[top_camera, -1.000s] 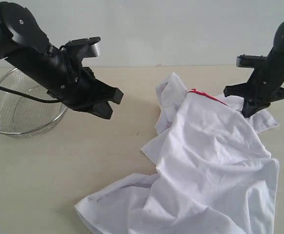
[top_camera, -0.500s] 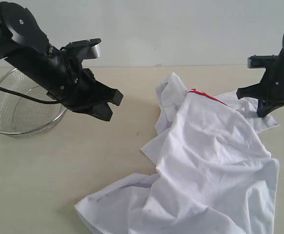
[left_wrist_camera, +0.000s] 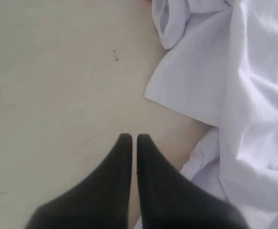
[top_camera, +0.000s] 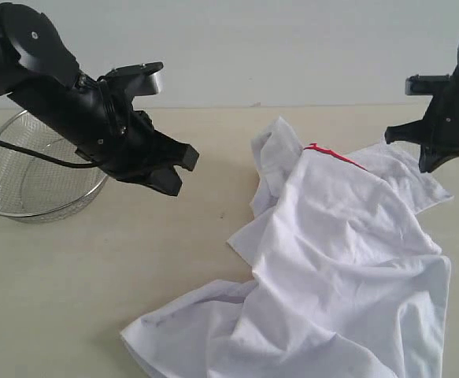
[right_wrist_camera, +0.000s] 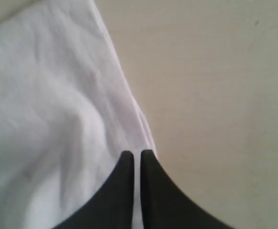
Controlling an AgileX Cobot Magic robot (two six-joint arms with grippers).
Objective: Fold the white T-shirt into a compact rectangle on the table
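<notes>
Folding looks not yet begun: the white T-shirt lies in a rumpled heap on the right half of the surface. It reaches from a bunched far end, where a thin red streak shows, down to the near side, where the exterior view cuts it off. No straight fold, flat panel or rectangle shows anywhere, and sleeves and hem cannot be sorted out among the creases. By my reading the whole job is left: spread the cloth flat first, then fold.

The left fingers are pressed together with only a hairline gap and hold nothing. They hang above bare surface just beside the shirt's left border. The right fingers are likewise together and empty, poised over the shirt's far right corner. In the right wrist view a long clean edge of cloth runs straight under their tips, with bare surface on its other side.

That edge and the loose flap near the left fingers look the handiest places to take hold. Open room lies left of the shirt, a wide bare stretch as far as the wire basket under the left arm. To the right and on the near side the frame ends, so room there cannot be judged.
</notes>
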